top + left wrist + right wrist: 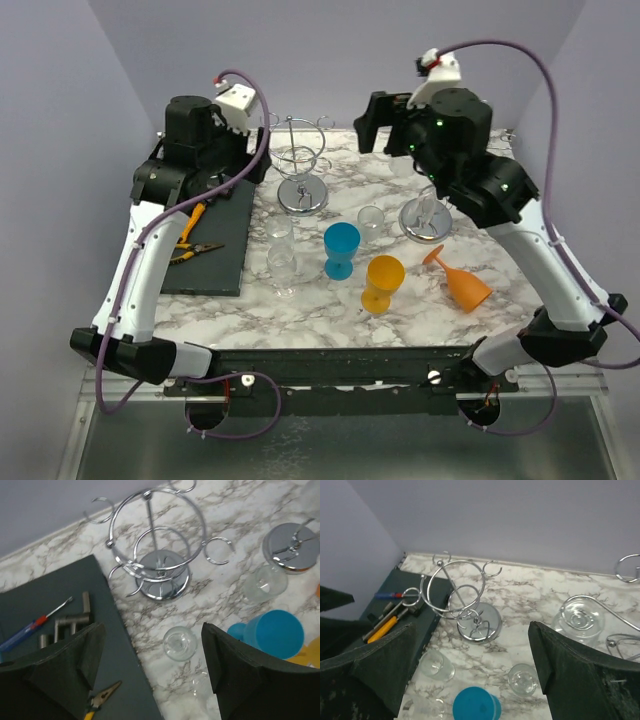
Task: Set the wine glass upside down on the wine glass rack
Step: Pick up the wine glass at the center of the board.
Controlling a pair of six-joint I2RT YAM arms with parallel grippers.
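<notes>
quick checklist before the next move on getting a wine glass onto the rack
1. left claw open and empty: ok
2. right claw open and empty: ok
3. wine glass rack upright, hooks free: ok
4. clear wine glass standing, unobstructed below the left claw: ok
5. a glass gripped for inverting: not ok, none held
6. orange glass upright: not ok, lying on its side

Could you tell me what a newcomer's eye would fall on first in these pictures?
Three coloured goblets near the front of the marble table: a blue goblet and a yellow goblet standing upright, and an orange goblet lying on its side to their right. Behind them stands a chrome rack with nothing hanging on it.
</notes>
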